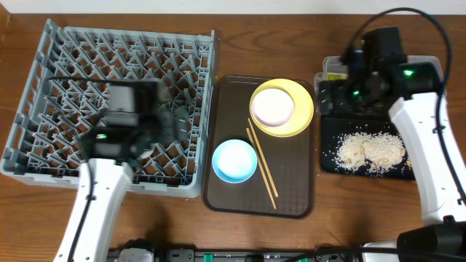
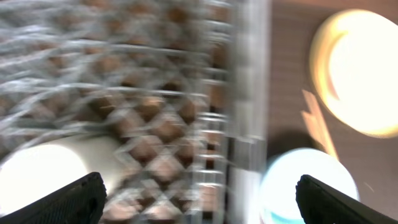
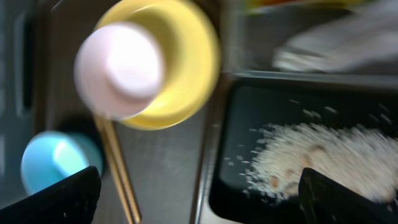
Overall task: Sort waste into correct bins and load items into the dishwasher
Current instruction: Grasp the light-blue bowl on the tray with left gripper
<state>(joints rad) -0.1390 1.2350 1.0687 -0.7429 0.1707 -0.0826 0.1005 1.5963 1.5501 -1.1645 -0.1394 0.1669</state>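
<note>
Wooden table (image 1: 277, 36) bears grey rack (image 1: 124, 51); brown tray (image 1: 291, 175); black tray (image 1: 331, 135); clear tub (image 1: 320, 84).

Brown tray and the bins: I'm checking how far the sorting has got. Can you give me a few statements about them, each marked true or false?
1. The white bowl sits on the yellow plate. True.
2. The light blue bowl is in the grey dish rack. False: it rests on the brown tray.
3. The rice scraps lie in the black tray. True.
4. The chopsticks lie across the black tray. False: they lie on the brown tray, beside the light blue bowl.
</note>
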